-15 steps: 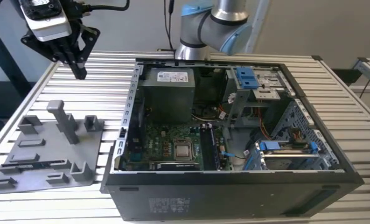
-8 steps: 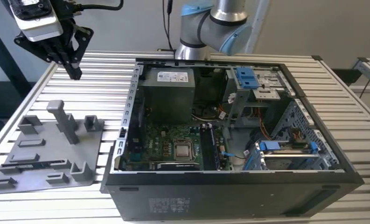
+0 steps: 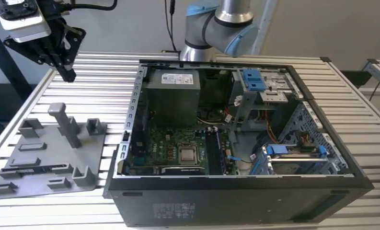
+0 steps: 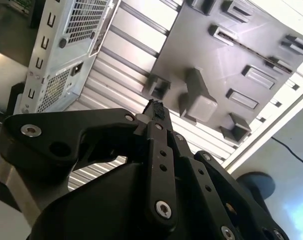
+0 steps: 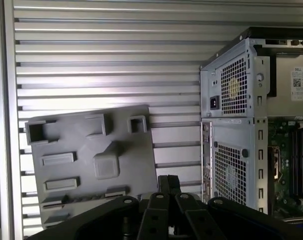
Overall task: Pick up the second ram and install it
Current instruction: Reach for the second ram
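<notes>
Gripper [image 3: 67,72] closed on nothing, hanging above the table [image 3: 100,86] off one edge of the fixture plate [image 3: 49,143]; the second ram [image 3: 40,168] appears to stand edge-up in the slot along the plate's opposite edge, presumably seated so for pinching from above.

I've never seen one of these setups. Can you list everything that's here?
Table: one, silver slatted, under everything.
Computer case: one, black, open, mid-table.
Motherboard: one, green, inside the case.
Power supply: one, grey, inside the case.
Drive clips: two, blue, inside the case.
Fixture plate: one, grey, pegged, exterior view's left of the case.
Robot arm: one, silver and blue, beyond the case.
Gripper: one, black, shut, in the air past the plate.
</notes>
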`<state>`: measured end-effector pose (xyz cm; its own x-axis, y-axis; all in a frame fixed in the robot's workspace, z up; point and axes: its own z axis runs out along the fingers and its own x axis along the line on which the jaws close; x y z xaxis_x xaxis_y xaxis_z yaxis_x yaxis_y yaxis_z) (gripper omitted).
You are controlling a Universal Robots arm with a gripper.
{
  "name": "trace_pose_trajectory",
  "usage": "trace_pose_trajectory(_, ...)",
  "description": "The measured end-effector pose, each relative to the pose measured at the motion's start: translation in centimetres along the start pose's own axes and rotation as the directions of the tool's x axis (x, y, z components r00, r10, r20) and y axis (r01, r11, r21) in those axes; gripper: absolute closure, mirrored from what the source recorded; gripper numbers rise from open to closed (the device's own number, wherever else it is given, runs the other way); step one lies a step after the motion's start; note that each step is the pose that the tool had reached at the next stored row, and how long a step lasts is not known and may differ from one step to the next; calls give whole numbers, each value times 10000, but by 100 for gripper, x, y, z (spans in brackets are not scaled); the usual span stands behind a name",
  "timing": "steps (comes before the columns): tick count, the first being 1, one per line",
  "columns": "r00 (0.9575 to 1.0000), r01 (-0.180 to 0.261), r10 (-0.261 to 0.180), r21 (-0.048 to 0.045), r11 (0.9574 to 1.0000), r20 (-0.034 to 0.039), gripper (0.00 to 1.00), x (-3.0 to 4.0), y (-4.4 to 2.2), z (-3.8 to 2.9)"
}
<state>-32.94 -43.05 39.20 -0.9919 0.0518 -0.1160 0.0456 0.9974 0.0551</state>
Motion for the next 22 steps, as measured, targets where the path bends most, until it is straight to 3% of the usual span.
trace_pose_trajectory(7,10000,48,-48,-5,10000,-29,89,229,-12,-19)
trace_pose_trajectory(11,9998,205,-205,-33,9998,-55,89,278,-17,-21)
trace_pose_trajectory(16,9990,378,-379,-50,9993,-224,89,308,-18,-23)
trace_pose_trajectory(22,9988,427,-429,-56,9991,-253,89,485,-28,-24)
